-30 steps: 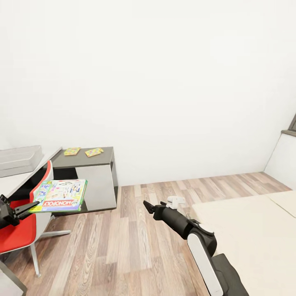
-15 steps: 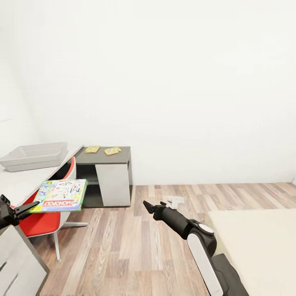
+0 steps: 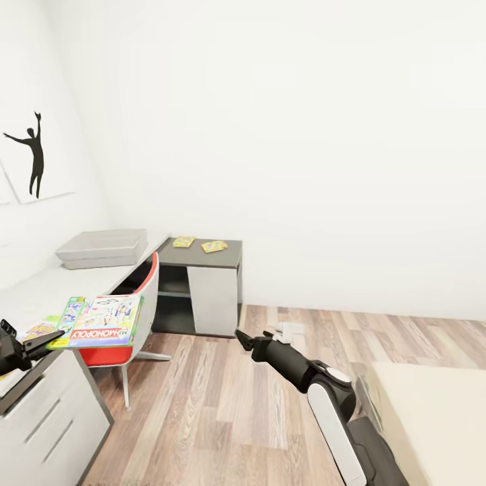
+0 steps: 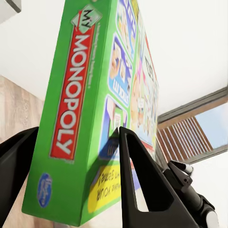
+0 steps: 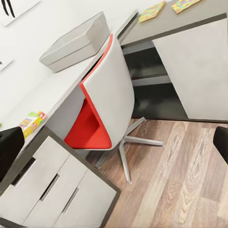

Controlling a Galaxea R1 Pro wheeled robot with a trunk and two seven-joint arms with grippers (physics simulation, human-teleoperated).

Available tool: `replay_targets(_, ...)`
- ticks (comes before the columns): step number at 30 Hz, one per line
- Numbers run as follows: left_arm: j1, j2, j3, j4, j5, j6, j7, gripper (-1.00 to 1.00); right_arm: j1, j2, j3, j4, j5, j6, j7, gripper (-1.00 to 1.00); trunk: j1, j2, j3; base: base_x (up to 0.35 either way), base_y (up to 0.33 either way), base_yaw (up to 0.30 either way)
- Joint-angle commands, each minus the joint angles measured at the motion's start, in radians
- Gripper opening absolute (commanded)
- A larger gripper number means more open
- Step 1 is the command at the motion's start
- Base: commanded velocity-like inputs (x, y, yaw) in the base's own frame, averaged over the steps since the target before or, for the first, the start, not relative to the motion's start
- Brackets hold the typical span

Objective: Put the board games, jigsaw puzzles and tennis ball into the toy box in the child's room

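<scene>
My left gripper (image 3: pixel 47 339) is shut on the edge of the green-white Monopoly board game (image 3: pixel 101 320), which it holds flat above the desk's corner; the box (image 4: pixel 90 95) sits between both fingers. The pale grey toy box (image 3: pixel 104 248) stands on the far end of the table (image 3: pixel 47 290). Two jigsaw puzzles (image 3: pixel 183 241) (image 3: pixel 214 246) lie on the dark cabinet top. Another board game (image 5: pixel 32 122), yellow, green and red, lies near the desk's front edge. My right gripper (image 3: pixel 241 337) hangs open over the floor. The bed (image 3: pixel 432 418) is at the lower right. The tennis ball is out of view.
A red and white swivel chair (image 3: pixel 138 310) is tucked at the desk between me and the toy box. Drawer fronts (image 3: pixel 54 418) face me at the lower left. Wood-plank floor (image 3: pixel 223 405) lies between desk and bed. A silhouette picture (image 3: pixel 34 158) hangs on the left wall.
The camera has turned left, so the desk, cabinet and toy box slid right and the wall picture came into view. Both arms keep their places, with the Monopoly box still held.
</scene>
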Motion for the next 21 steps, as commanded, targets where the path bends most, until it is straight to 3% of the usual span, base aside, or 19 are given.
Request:
replay_targets(1, -0.001, 0.000, 0.001, 0.000, 0.001, 0.010, -0.004, -1.00, -0.001, 0.000, -0.001, -0.001, -0.001, 0.005, 0.003, 1.00, 0.000, -0.001, -0.001, 0.000, 0.000, 0.231)
replay_targets(6, -0.001, 0.001, 0.001, 0.000, 0.000, 0.008, -0.004, -1.00, 0.000, 0.000, -0.001, -0.002, -0.001, 0.005, 0.005, 1.00, 0.000, -0.001, -0.001, 0.039, 0.000, 0.091)
replay_targets(17, -0.001, 0.001, 0.001, 0.000, -0.003, 0.006, -0.004, -1.00, 0.001, 0.000, -0.001, -0.002, -0.001, -0.002, 0.006, 1.00, 0.000, -0.001, -0.001, 0.317, 0.000, 0.004)
replay_targets(21, -0.001, 0.001, 0.001, 0.000, -0.003, 0.005, -0.004, -1.00, 0.001, 0.000, 0.002, -0.002, -0.001, -0.013, 0.005, 1.00, 0.000, -0.001, -0.001, 0.331, 0.000, 0.141)
